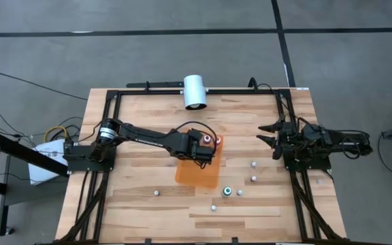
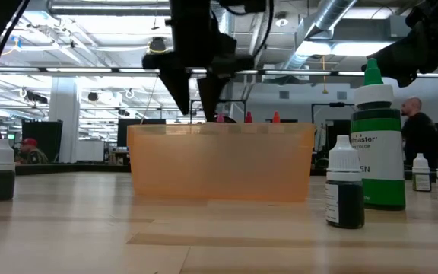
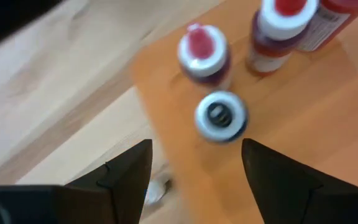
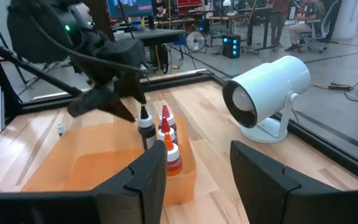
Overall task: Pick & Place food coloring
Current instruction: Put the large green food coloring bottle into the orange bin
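Note:
An orange tray [image 1: 197,170] lies mid-table. At its far end stand several food coloring bottles: three red- or orange-topped ones [image 3: 202,53] [image 3: 284,25] and a dark one with a white cap [image 3: 220,116]. My left gripper [image 3: 194,180] [image 1: 203,150] hangs open just above the dark bottle [image 4: 145,127], its fingers clear of it and pointing steeply down. More small bottles stand loose on the wood, among them a teal-topped one [image 1: 228,191] and whitish ones [image 1: 254,163] [image 1: 156,192]. My right gripper [image 1: 272,139] waits open at the table's right side, holding nothing.
A white cylinder-shaped lamp [image 1: 194,92] stands at the table's far edge. In the low view a tall green bottle [image 2: 377,144] and a small dark one [image 2: 346,186] stand near the camera, right of the tray [image 2: 219,164]. A black frame [image 1: 114,95] rims the table.

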Available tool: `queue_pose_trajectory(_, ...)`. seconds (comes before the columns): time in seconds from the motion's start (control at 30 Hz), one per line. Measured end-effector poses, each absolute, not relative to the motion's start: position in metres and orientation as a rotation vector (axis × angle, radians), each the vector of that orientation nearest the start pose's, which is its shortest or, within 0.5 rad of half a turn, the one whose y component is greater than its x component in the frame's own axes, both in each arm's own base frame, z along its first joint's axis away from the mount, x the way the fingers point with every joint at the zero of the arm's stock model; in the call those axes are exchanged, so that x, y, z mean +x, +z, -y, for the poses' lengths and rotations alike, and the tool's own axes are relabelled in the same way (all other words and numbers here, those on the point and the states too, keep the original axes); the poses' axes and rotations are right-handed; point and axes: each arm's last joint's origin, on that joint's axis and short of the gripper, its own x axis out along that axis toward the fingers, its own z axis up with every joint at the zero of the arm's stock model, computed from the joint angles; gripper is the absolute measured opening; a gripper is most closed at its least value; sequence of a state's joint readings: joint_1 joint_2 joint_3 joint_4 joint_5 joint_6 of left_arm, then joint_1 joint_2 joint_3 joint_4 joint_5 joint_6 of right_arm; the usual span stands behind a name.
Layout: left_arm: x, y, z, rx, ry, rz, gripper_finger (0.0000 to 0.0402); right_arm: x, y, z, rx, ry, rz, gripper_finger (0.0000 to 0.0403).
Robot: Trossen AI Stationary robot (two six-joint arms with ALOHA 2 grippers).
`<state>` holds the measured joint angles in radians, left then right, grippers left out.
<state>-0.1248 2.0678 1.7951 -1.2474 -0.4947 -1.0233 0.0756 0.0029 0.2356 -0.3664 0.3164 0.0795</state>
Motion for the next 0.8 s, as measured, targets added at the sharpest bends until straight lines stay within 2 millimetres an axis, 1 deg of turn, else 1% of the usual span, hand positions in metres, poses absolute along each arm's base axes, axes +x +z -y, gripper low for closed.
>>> queue_pose_trajectory(0.23, 0.383, 0.261, 0.055, -0.319, 1.045, -1.197, 0.0240, 0.075, 0.206, 0.003, 0.053, -0.246, -0.122, 0.0167)
queue_pose_trajectory(0.33, 0.376, 0.264, 0.066, -0.295, 1.065, -1.213, 0.0240, 0.075, 0.206, 0.003, 0.053, -0.246, -0.122, 0.0165)
queue_pose_trajectory(0.47, 0.372, 0.268, 0.076, -0.303, 1.053, -1.192, 0.0240, 0.075, 0.206, 0.003, 0.053, -0.245, -0.122, 0.0164)
queue_pose_trajectory(0.6, 0.369, 0.273, 0.079, -0.299, 1.056, -1.161, 0.0240, 0.075, 0.206, 0.003, 0.053, -0.245, -0.122, 0.0167)
queue_pose_trajectory(0.7, 0.366, 0.278, 0.077, -0.277, 1.066, -1.123, 0.0240, 0.075, 0.206, 0.003, 0.053, -0.245, -0.122, 0.0166)
queue_pose_trajectory(0.8, 0.357, 0.282, 0.072, -0.252, 1.090, -1.095, 0.0240, 0.075, 0.207, 0.003, 0.055, -0.245, -0.119, 0.0164)
